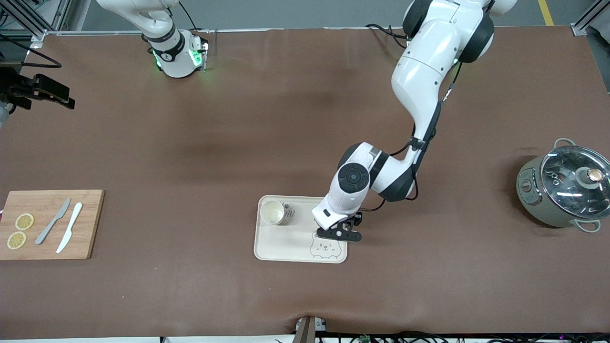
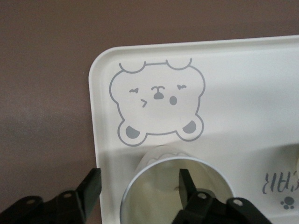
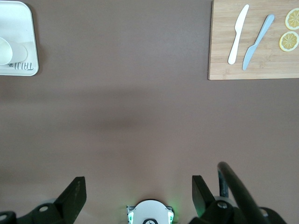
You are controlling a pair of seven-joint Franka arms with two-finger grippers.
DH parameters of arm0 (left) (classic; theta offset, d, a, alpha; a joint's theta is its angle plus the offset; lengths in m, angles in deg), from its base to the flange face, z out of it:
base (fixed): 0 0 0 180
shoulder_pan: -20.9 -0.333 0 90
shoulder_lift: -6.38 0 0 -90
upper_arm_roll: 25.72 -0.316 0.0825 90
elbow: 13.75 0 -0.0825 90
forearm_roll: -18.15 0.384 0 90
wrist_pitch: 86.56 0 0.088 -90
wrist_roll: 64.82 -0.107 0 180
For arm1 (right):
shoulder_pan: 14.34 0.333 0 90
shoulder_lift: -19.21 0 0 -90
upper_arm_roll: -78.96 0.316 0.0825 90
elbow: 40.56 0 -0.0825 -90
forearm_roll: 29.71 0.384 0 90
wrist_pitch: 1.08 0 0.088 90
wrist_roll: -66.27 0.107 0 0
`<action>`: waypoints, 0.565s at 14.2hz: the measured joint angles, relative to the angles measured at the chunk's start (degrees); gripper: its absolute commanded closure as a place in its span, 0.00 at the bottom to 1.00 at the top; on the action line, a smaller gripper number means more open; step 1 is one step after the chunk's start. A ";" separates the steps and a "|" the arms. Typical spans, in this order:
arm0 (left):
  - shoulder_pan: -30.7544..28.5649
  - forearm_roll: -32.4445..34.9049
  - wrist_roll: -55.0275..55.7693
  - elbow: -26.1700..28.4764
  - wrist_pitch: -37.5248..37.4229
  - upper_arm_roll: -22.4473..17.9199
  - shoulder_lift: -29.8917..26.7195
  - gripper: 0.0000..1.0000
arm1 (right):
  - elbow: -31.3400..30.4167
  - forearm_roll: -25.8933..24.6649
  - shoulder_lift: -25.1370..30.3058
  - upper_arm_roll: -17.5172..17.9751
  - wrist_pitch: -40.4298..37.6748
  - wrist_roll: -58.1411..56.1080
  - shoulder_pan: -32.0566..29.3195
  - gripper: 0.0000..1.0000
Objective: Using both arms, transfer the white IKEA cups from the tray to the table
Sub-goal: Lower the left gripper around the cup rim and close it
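Observation:
A cream bear-print tray (image 1: 286, 247) lies on the brown table. One white IKEA cup (image 1: 273, 212) stands upright in the tray's corner toward the right arm's end, also seen in the right wrist view (image 3: 5, 50). The other cup (image 2: 175, 196) stands on the tray beside the bear drawing, mostly hidden under the left wrist in the front view. My left gripper (image 1: 338, 234) (image 2: 140, 179) is down over this cup. It is open, with one finger inside the cup and the other outside, apart from the rim. My right gripper (image 3: 138, 186) waits open and empty high over the table near its base.
A wooden cutting board (image 1: 47, 202) with two knives (image 1: 62, 226) and two lemon slices (image 1: 20, 231) lies at the right arm's end. A grey pot with a glass lid (image 1: 564, 188) stands at the left arm's end.

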 measured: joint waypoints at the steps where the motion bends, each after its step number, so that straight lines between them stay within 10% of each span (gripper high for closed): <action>1: -0.03 -0.32 0.08 0.00 0.00 -0.01 0.00 1.00 | 0.00 0.02 -0.03 0.00 0.00 0.00 0.02 0.00; 8: -0.17 -0.63 0.16 -0.03 -0.40 -0.07 0.00 1.00 | 0.00 0.07 -0.18 0.03 0.00 0.00 0.04 0.00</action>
